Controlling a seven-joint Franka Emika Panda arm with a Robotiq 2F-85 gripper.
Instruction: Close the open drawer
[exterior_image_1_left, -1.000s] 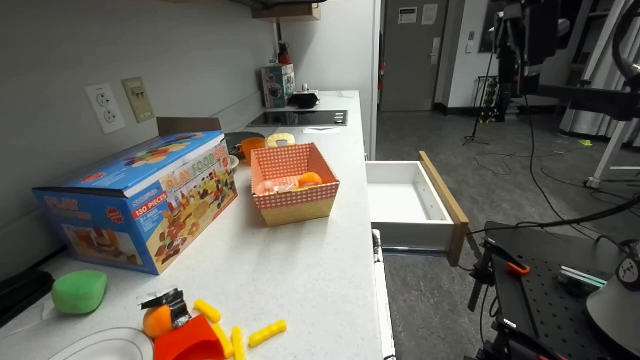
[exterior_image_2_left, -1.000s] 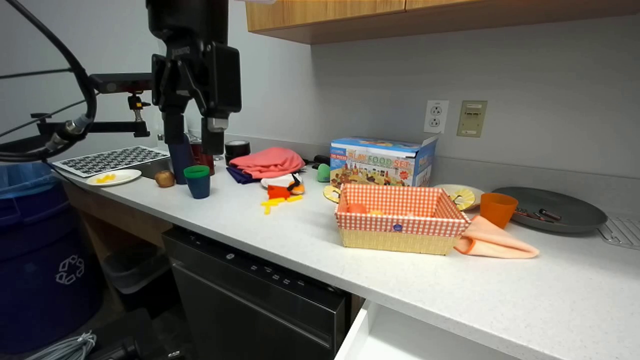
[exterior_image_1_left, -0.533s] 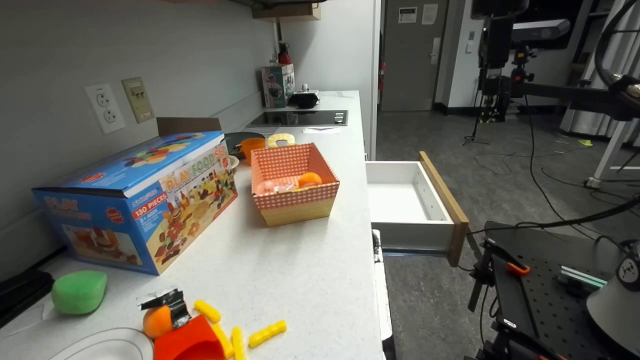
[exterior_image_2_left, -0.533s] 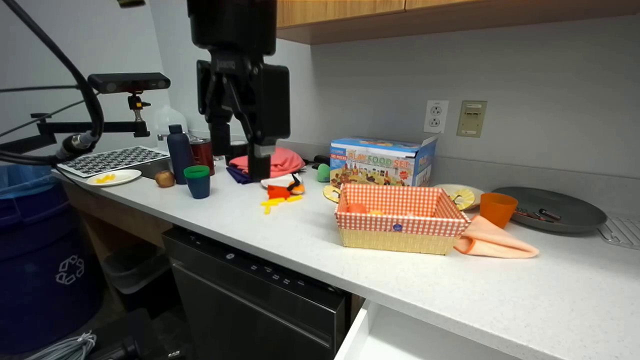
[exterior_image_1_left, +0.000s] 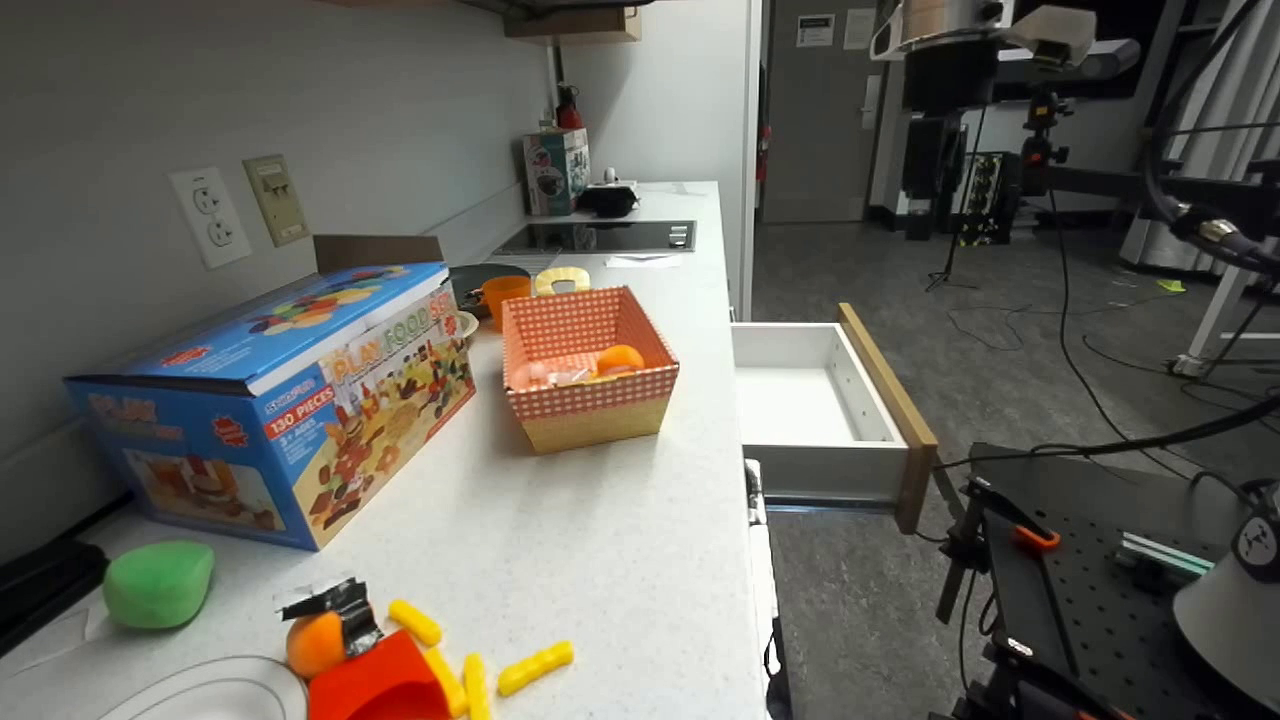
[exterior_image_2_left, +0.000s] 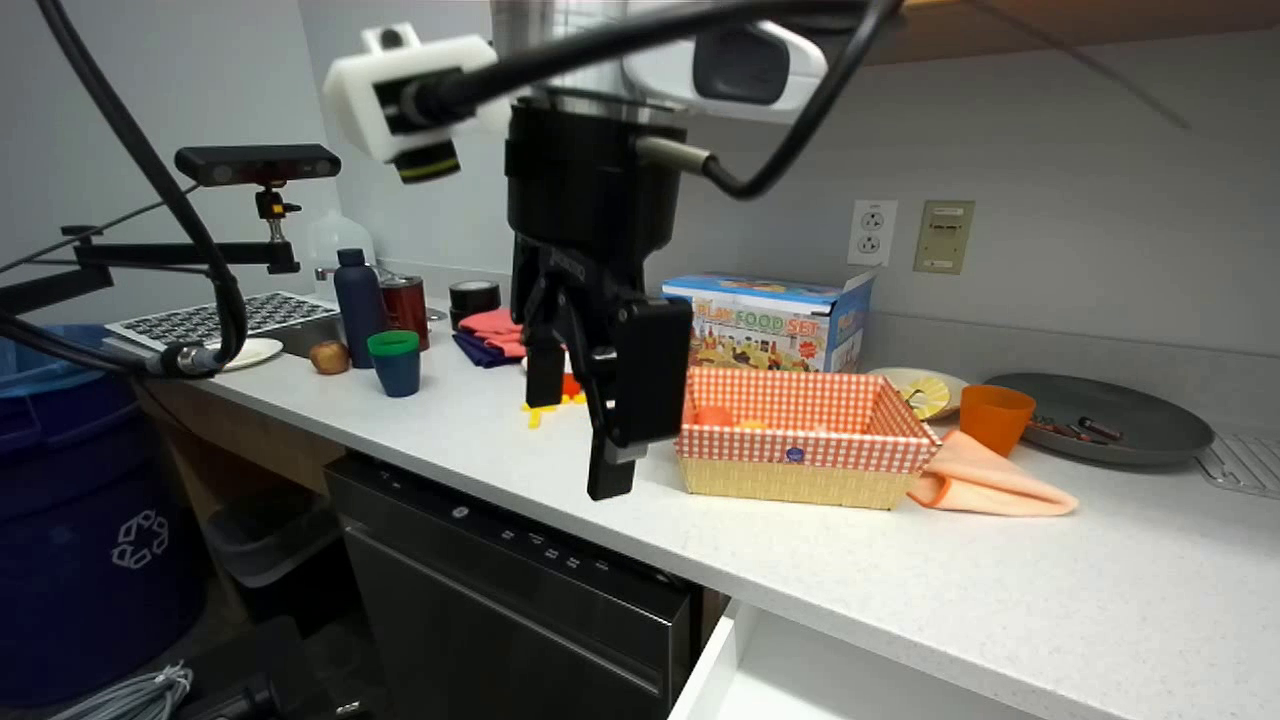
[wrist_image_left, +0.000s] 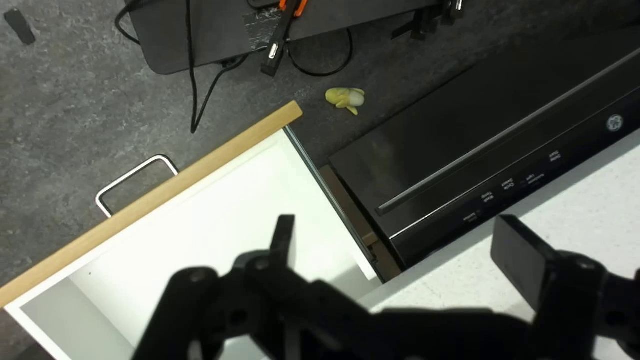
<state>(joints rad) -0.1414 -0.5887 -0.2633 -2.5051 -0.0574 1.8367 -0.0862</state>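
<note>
My hand (wrist_image_left: 395, 230) hangs in the air with its fingers (wrist_image_left: 283, 237) well apart and nothing between them. The drawer (wrist_image_left: 215, 220) stands pulled out below the bench (exterior_image_2_left: 1100, 600), next to the black dishwasher (exterior_image_2_left: 520, 600), its white inside bared. In the wrist view one finger covers part of that inside and the other part of the bench, so I judge I am on the wrong side of the wooden front (wrist_image_left: 165, 194) for a push.

To do this well I should travel out past that front first, high enough to clear it, and only then drop. Going down too soon would land me inside the drawer or on the bench edge. I would bring my fingers together on the way, to make one firm knuckle that is less likely to snag the handle (wrist_image_left: 129, 176).

The best place to press is probably near the middle of the front, driving straight in; a shove at one corner could make the drawer bind. The stand (wrist_image_left: 215, 30) and a black cable (wrist_image_left: 192, 70) lie out beyond the front, so I should lower myself slowly there, and ease off as the drawer nears home.
</note>
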